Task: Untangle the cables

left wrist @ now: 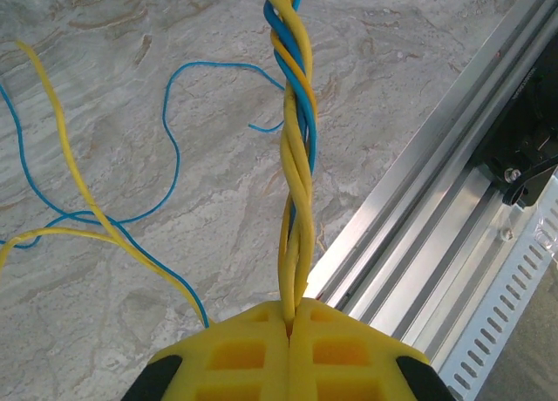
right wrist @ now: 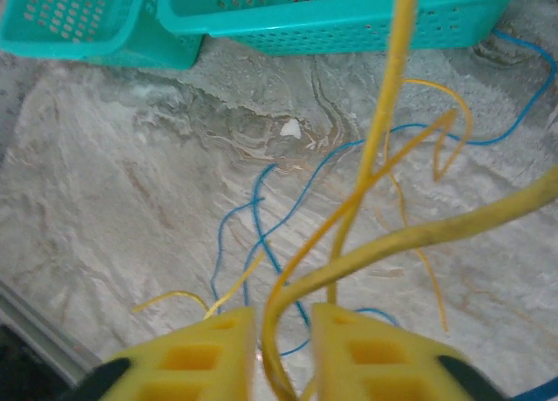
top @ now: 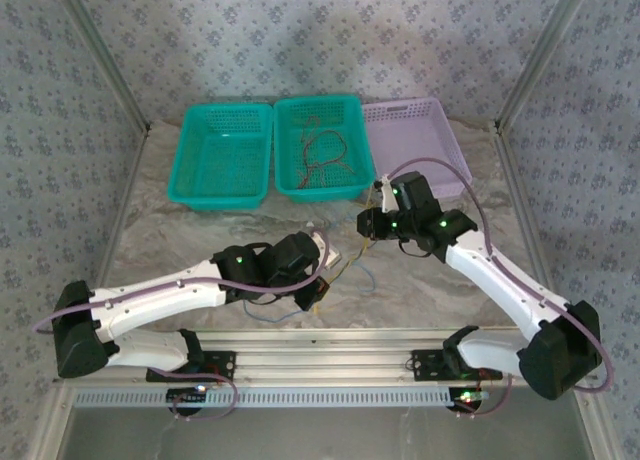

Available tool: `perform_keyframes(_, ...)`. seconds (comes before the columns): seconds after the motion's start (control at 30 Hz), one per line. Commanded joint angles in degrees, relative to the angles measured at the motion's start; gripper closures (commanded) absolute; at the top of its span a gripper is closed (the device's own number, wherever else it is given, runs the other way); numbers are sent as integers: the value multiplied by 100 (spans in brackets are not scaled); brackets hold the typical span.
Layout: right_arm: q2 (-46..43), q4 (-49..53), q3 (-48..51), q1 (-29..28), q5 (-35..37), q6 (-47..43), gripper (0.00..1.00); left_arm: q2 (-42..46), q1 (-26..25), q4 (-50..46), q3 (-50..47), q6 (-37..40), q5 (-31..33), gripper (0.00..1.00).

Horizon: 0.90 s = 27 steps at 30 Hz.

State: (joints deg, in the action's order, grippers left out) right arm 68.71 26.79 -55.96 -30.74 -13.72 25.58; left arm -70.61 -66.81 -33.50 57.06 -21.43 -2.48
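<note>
Yellow fingers (left wrist: 235, 353) of the left gripper (left wrist: 292, 312) are pressed together on a twisted rope of yellow and blue cables (left wrist: 296, 157). In the left wrist view the rope's long axis runs straight from 6 o'clock up to 12 o'clock. Loose blue and yellow ends curl over the marble table (left wrist: 218, 244) toward 9 o'clock.

The right gripper (right wrist: 283, 322) stands with a narrow gap. A yellow strand (right wrist: 384, 131) loops through this gap and rises toward 12 o'clock; I cannot tell whether the pads pinch it. Blue strands (right wrist: 261, 218) lie slack on the table beyond.

From above, the cables stretch between the left gripper (top: 322, 288) at 7 o'clock and the right gripper (top: 376, 198) at 1 o'clock. Red cables (top: 325, 152) lie in the middle teal basket (top: 300, 190) at 12 o'clock.
</note>
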Motion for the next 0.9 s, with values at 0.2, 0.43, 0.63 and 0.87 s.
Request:
perform_keyframes(0.2,-918,232,10,375,645,-38,100,285,-54,-373,1,156,293,100)
perform_keyframes(0.43,-1938,-201,518,1525,382,485,100,549,-37,-727,-259,192,348,100)
perform_keyframes(0.63,-2324,-320,553,2427,41,718,100,680,-25,-932,-418,195,124,100)
perform_keyframes(0.87,-2541,-368,653,2821,193,906,100,813,-25,-1347,-446,201,111,100)
